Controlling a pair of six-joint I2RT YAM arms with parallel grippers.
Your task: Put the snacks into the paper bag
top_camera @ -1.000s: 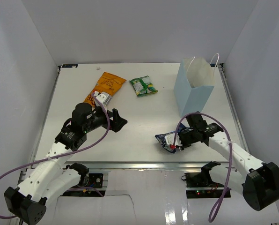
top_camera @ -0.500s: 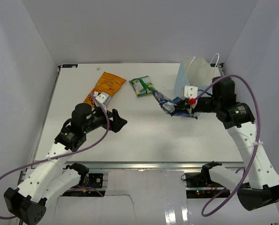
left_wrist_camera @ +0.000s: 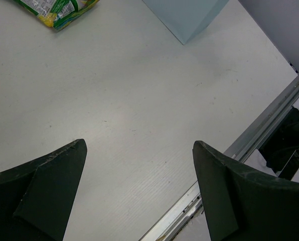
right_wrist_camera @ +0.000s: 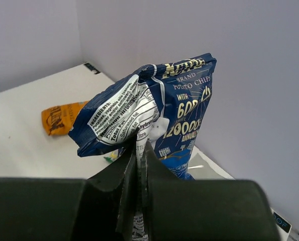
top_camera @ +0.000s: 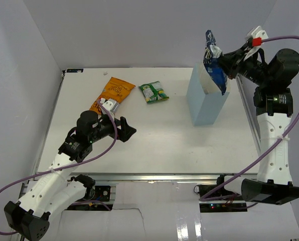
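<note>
A white table (top_camera: 154,140) sits between pale walls. Nearest, the left gripper (top_camera: 128,128) hangs spread and empty. Beyond lie one long orange foil chip bag (top_camera: 114,90) and one green foil packet (top_camera: 153,92). Farthest, the right gripper (top_camera: 225,64) pinches one blue-and-white crinkled foil packet (top_camera: 213,60) at the mouth of the one tall light-blue paper bag (top_camera: 204,103). Next it likely needs lowering, then release.

Green packet (left_wrist_camera: 55,8) partly off-frame

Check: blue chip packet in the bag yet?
Not yet, apparently: blue chip packet hangs above paper bag mouth, middle pinched by right fingers.
</note>
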